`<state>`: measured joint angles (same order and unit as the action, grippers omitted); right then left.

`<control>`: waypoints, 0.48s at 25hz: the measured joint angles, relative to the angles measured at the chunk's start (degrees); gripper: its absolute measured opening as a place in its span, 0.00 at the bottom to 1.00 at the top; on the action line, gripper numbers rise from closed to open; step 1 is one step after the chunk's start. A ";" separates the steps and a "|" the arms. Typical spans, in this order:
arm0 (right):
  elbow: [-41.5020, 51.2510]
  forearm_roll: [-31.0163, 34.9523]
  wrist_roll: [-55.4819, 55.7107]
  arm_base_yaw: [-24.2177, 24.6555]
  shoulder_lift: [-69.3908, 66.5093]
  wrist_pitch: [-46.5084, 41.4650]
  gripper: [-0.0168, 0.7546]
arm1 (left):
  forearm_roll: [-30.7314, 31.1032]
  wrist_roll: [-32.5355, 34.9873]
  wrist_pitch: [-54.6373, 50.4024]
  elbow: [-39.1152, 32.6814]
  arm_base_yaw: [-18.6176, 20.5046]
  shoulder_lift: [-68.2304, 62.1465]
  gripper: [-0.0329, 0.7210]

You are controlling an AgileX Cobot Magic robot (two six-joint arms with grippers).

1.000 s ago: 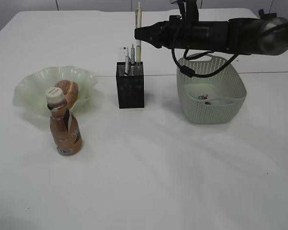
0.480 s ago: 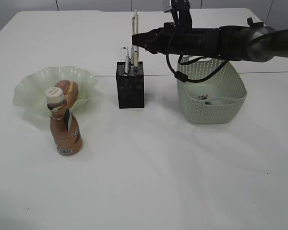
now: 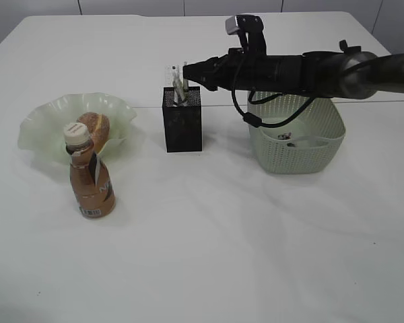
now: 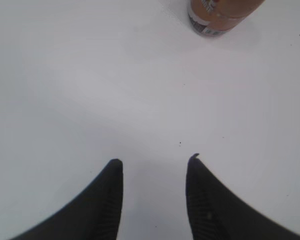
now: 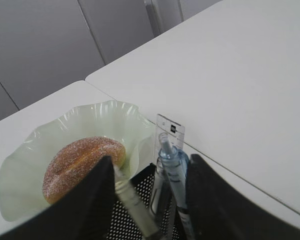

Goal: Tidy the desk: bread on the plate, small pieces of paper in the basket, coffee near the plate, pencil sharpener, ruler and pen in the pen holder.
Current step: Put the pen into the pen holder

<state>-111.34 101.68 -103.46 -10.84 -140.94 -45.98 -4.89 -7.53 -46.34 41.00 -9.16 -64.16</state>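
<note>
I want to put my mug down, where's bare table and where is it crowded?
Bare: the table's front half, below the coffee bottle and basket. Crowded: the back row, plate, pen holder with the right gripper over it.

Table (image 3: pixel 222 256): white, filling the scene
Wall panels (image 5: pixel 50 45): grey, beyond the far table edge
</note>
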 joint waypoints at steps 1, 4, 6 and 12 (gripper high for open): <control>0.00 0.00 0.00 0.00 0.00 0.00 0.44 | 0.00 0.00 0.00 0.00 0.00 0.00 0.45; 0.00 0.00 0.89 0.00 0.00 -0.08 0.52 | 0.00 0.00 0.00 0.00 0.00 0.00 0.45; 0.00 0.00 4.48 0.00 0.00 0.38 0.53 | 0.00 0.00 -0.10 0.00 0.00 0.00 0.45; 0.00 -15.35 25.81 0.00 4.43 4.73 0.54 | 0.00 0.00 -0.10 0.00 0.00 0.00 0.45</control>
<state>-111.34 86.33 -77.65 -10.84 -136.51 -41.25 -4.89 -7.53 -46.44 41.00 -9.16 -64.16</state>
